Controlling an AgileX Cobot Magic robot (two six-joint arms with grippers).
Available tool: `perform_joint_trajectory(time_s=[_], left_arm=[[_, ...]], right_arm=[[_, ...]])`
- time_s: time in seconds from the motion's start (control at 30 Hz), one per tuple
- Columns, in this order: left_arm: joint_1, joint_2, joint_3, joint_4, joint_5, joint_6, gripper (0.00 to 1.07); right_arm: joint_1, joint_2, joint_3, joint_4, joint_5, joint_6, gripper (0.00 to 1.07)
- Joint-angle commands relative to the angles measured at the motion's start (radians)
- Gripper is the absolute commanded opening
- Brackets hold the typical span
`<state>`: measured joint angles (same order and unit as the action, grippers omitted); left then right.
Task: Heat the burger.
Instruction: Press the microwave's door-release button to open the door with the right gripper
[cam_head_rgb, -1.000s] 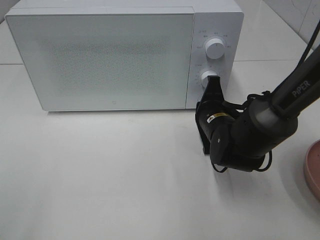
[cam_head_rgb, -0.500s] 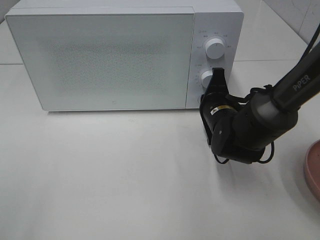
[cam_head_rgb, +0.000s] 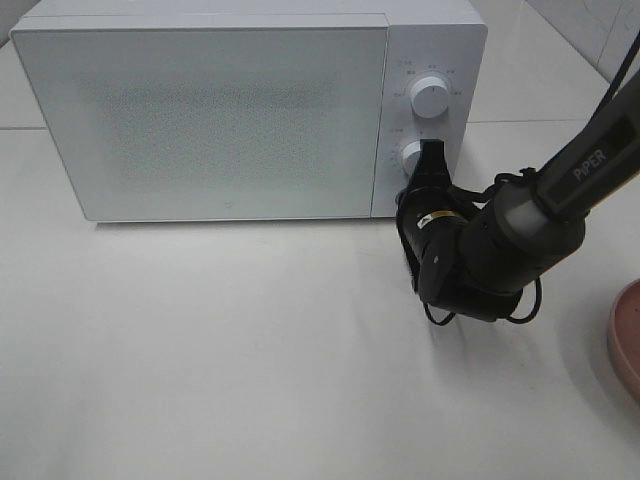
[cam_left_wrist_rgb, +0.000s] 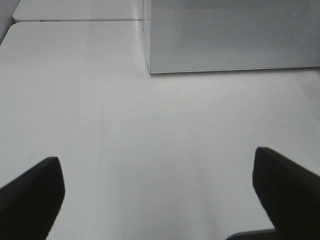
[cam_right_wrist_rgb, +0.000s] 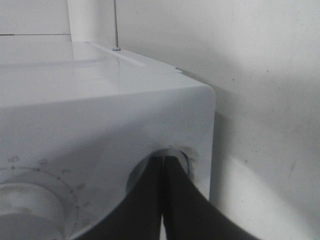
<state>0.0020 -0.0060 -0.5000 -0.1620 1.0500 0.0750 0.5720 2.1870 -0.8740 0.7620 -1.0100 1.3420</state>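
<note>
White surface (cam_head_rgb: 200, 350) carried the whole scene. On it, the right pincer (cam_head_rgb: 432, 150) had its jaws pressed together, pinching nothing, with its tips at the lower knob (cam_head_rgb: 411, 156) of the control panel. The wrist view showed the two dark fingers (cam_right_wrist_rgb: 145, 200) meeting in front of that knob. Just above it sat the upper knob (cam_head_rgb: 430, 97). Both belonged to the white microwave (cam_head_rgb: 220, 110), which stood at the surface's far edge with its door shut. The left pincer (cam_left_wrist_rgb: 156, 157) hung spread wide and empty over the surface, facing the microwave's front left corner. A pink plate (cam_head_rgb: 625, 340) lay at the right edge. No view showed the burger, so where it was could not be told.
</note>
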Motion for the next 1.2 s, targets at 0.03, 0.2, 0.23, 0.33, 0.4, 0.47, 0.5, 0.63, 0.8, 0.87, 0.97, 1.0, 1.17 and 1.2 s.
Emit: perform_joint_trajectory(time_s=[0.03, 0.2, 0.23, 0.33, 0.4, 0.47, 0.5, 0.63, 0.8, 0.87, 0.97, 1.0, 1.17, 1.2], left_arm=[[0.001, -0.024, 0.002, 0.0, -0.013, -0.001, 0.94], [0.001, -0.024, 0.002, 0.0, -0.013, -0.001, 0.94], [0.001, -0.024, 0.002, 0.0, -0.013, -0.001, 0.94], [0.001, -0.024, 0.002, 0.0, -0.013, -0.001, 0.94], [0.001, -0.024, 0.002, 0.0, -0.013, -0.001, 0.94], [0.001, -0.024, 0.002, 0.0, -0.013, -0.001, 0.94], [0.001, -0.024, 0.002, 0.0, -0.013, -0.001, 0.94], [0.001, -0.024, 0.002, 0.0, -0.013, -0.001, 0.94], [0.001, -0.024, 0.002, 0.0, -0.013, -0.001, 0.94], [0.001, -0.024, 0.002, 0.0, -0.013, -0.001, 0.94], [0.001, -0.024, 0.002, 0.0, -0.013, -0.001, 0.94], [0.001, -0.024, 0.002, 0.0, -0.013, -0.001, 0.94], [0.001, -0.024, 0.002, 0.0, -0.013, -0.001, 0.94], [0.001, -0.024, 0.002, 0.0, -0.013, -0.001, 0.94]], right_arm=[[-0.01, 0.002, -0.038, -0.022, -0.084, -0.01, 0.0], [-0.01, 0.017, -0.072, 0.004, -0.119, -0.027, 0.0], [-0.01, 0.017, -0.072, 0.004, -0.119, -0.027, 0.0], [-0.01, 0.04, -0.109, 0.004, -0.109, -0.027, 0.0], [-0.01, 0.049, -0.123, 0.006, -0.1, -0.032, 0.0], [-0.01, 0.049, -0.13, 0.013, -0.097, -0.064, 0.0], [-0.01, 0.049, -0.13, 0.013, -0.097, -0.064, 0.0], [-0.01, 0.049, -0.129, 0.016, -0.063, -0.08, 0.0], [-0.007, 0.036, -0.128, 0.013, -0.022, -0.08, 0.0], [-0.007, 0.032, -0.128, 0.006, -0.022, -0.079, 0.0], [-0.007, 0.008, -0.107, -0.001, 0.005, -0.08, 0.0], [-0.007, 0.0, -0.096, 0.001, 0.007, -0.08, 0.0], [-0.007, -0.029, -0.036, -0.002, 0.044, -0.079, 0.0], [-0.007, -0.029, -0.036, -0.002, 0.044, -0.079, 0.0]])
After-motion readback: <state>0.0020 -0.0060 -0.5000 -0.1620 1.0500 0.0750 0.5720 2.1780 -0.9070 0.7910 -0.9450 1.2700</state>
